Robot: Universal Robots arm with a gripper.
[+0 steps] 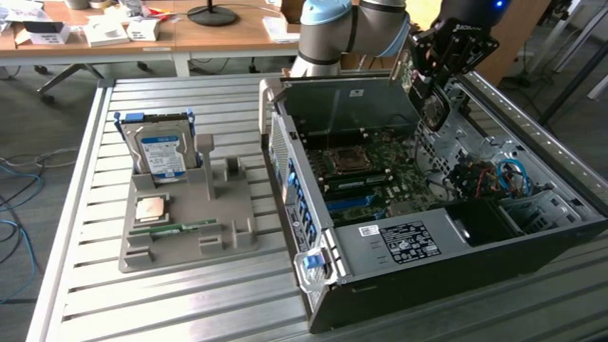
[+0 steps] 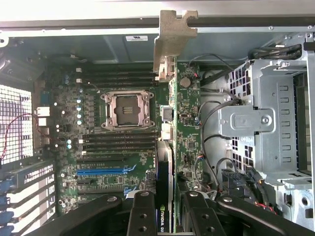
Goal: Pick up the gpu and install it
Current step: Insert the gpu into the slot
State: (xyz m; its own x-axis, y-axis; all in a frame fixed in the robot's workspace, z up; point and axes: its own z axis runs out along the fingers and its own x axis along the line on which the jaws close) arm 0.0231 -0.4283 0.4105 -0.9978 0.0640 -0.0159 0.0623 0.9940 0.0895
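My gripper (image 1: pixel 429 89) hangs over the far end of the open computer case (image 1: pixel 399 246), shut on the gpu (image 1: pixel 435 112), which it carries on edge. In the wrist view the gpu (image 2: pixel 166 128) runs edge-on away from my gripper (image 2: pixel 167 216), with a black finger (image 2: pixel 141 214) pressed on each side of it. Its silver bracket (image 2: pixel 173 39) points toward the case's far wall. The card is poised above the motherboard (image 2: pixel 113 123), beside the empty CPU socket (image 2: pixel 125 109) and off to the side of the expansion slots (image 2: pixel 103 172). Its lower edge touches no slot.
A grey parts tray (image 1: pixel 190 246) stands on the slatted table at the exterior view's left, holding a hard drive (image 1: pixel 161 153), a CPU (image 1: pixel 152 208) and a memory stick (image 1: pixel 176 229). Inside the case are a metal drive cage (image 2: pixel 266 123) and loose cables (image 1: pixel 508 174).
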